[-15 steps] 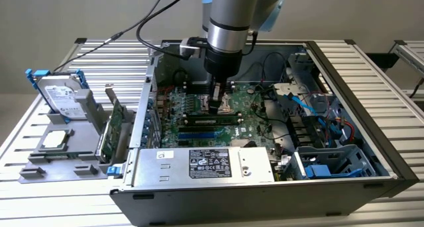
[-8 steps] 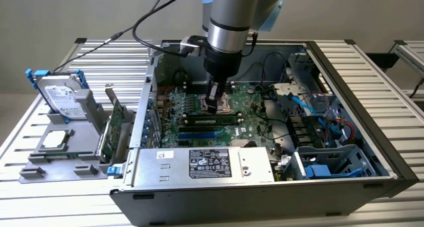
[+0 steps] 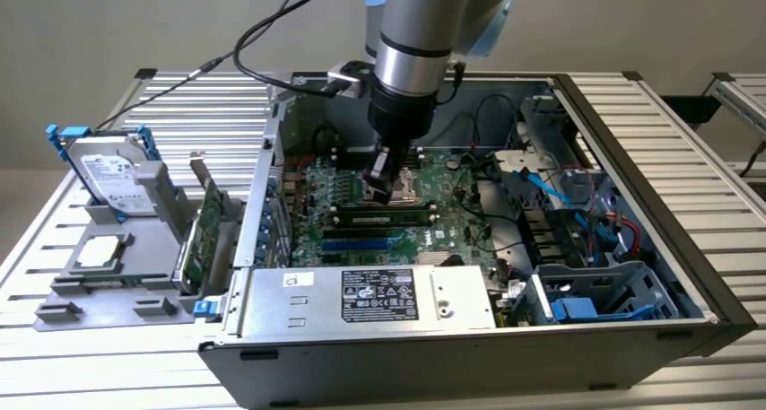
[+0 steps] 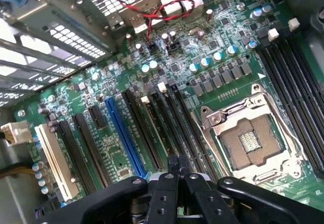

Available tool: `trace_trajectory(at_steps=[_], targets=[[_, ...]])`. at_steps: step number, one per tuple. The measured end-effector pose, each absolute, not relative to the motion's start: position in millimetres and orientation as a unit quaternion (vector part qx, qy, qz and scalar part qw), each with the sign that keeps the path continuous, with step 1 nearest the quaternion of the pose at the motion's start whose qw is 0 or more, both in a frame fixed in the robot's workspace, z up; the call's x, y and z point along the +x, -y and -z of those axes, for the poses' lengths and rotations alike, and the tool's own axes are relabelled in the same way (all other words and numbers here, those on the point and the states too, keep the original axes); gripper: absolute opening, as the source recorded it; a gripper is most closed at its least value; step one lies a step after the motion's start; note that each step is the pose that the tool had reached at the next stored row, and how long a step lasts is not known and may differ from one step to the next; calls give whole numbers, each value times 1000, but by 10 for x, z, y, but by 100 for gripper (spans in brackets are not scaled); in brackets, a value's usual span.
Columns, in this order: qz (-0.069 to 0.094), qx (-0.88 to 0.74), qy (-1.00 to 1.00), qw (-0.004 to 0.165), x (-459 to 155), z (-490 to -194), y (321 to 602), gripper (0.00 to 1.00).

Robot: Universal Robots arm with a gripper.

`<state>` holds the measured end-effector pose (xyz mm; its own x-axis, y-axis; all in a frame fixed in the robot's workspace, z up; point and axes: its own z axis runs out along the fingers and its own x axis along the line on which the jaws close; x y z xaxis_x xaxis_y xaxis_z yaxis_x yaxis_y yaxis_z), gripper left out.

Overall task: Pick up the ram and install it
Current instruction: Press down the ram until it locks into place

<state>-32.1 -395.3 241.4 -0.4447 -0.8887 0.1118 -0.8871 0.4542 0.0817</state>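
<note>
While the gripper point(image 3: 380, 187), pressed together and empty, is held over the motherboard point(image 4: 212, 57) at frame centre, the ram point(image 3: 380, 217) seated in its slot just below could be cracked by skewed downward pressure.

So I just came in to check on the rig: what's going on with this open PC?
The robot arm is reaching into the open computer case, with its gripper shut and nothing visibly between its fingers, low over the motherboard beside the empty CPU socket. What looks like the ram sits in a memory slot close to the gripper. A hard drive and an expansion card stand in a holder outside the case, on the exterior view's left.
</note>
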Motion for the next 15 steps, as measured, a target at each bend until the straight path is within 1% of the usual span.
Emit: trace_trajectory(at_steps=[15], targets=[[13, 428, 901, 68, -321, -2459, 3953, 11]])
